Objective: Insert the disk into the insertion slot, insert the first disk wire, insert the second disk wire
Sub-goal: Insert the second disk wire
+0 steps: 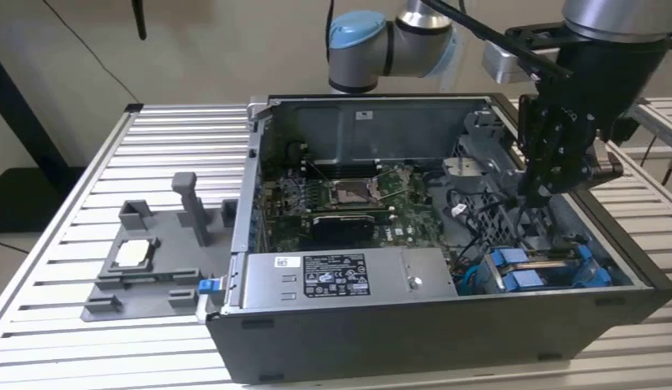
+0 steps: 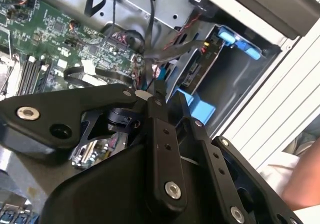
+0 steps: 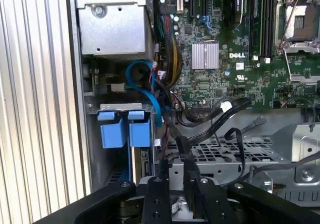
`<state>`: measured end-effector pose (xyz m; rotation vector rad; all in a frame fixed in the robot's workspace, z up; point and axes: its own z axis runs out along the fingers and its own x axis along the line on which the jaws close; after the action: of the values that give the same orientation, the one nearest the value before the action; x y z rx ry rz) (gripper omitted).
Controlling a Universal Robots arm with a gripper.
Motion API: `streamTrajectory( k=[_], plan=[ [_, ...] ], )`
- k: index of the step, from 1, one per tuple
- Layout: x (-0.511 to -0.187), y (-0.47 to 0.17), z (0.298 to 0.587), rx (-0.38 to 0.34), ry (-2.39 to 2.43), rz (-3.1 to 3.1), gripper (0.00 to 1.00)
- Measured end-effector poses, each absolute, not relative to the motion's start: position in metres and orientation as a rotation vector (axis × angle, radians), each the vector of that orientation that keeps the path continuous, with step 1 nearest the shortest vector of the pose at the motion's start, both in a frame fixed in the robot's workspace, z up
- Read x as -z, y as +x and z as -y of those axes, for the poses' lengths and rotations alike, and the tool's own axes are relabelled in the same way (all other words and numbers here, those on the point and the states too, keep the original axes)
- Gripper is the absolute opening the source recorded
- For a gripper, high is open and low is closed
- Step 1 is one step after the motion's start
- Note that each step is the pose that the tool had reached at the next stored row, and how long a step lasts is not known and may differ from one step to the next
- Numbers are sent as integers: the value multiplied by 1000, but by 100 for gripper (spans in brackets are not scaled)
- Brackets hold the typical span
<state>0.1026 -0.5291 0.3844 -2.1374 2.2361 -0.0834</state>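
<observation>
Right now your one gripper (image 1: 534,199) hangs inside the open computer case (image 1: 422,325), over the drive cage on the exterior view's right. Its two fingers (image 3: 161,194) are partly open at one black wire (image 3: 180,146), just beside the disk (image 1: 511,280). The disk sits in the insertion slot (image 3: 92,149), with its two blue tabs (image 3: 140,134) side by side at the mouth. One blue cable (image 3: 137,79) loops near them, next to the one motherboard (image 3: 220,74).
</observation>
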Motion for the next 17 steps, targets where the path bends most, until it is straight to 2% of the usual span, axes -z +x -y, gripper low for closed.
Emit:
streamTrajectory(
  k=[17],
  plan=[
    [-381,77,523,113,-2182,-2194,27]
  ],
)
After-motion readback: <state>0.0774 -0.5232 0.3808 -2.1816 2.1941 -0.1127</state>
